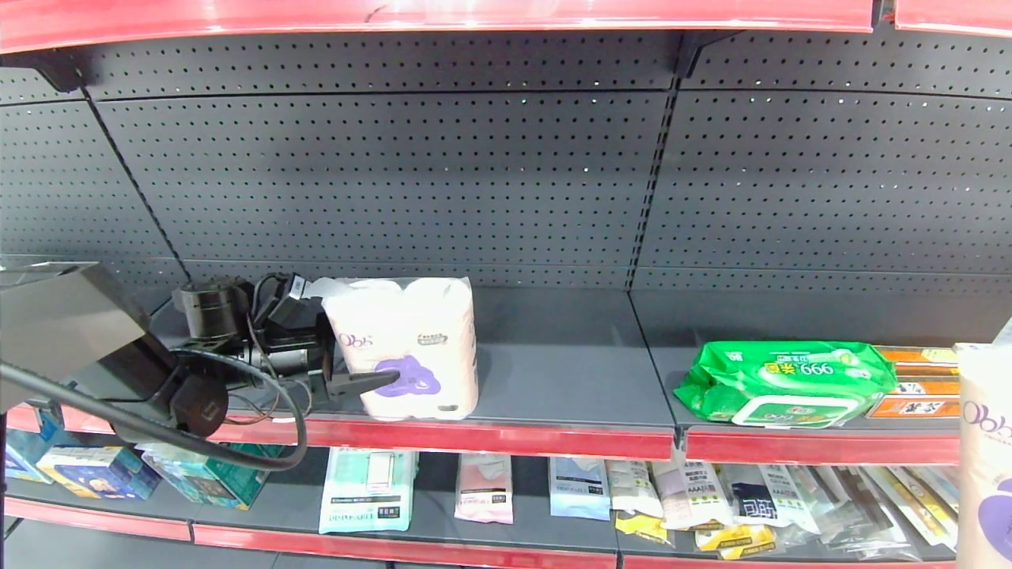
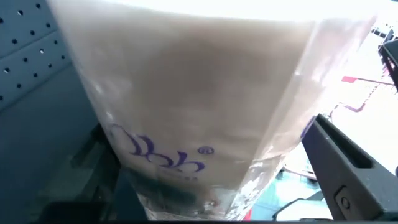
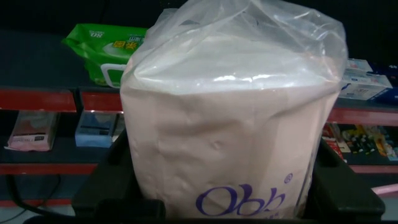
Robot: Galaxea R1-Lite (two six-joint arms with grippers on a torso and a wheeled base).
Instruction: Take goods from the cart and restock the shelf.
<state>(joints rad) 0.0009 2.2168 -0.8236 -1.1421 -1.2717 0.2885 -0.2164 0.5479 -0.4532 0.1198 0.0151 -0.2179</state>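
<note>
A white toilet paper pack [image 1: 407, 344] with a purple mark stands upright at the left of the grey middle shelf [image 1: 569, 379]. My left gripper [image 1: 360, 371] comes at it from the left and is open around it, one dark finger [image 1: 368, 382] lying across its front face. In the left wrist view the same pack [image 2: 205, 99] sits between the fingers [image 2: 348, 174]. A second, matching pack [image 1: 984, 450] is at the right edge, in front of the shelf. My right gripper [image 3: 224, 202] is shut on that pack [image 3: 230, 124].
A green wet-wipes pack [image 1: 783, 381] lies on the shelf's right bay beside flat orange boxes [image 1: 921, 379]. Bare shelf stretches between the white pack and the wipes. The lower shelf [image 1: 411, 529] holds several packets and boxes. A red-edged shelf [image 1: 443, 14] runs overhead.
</note>
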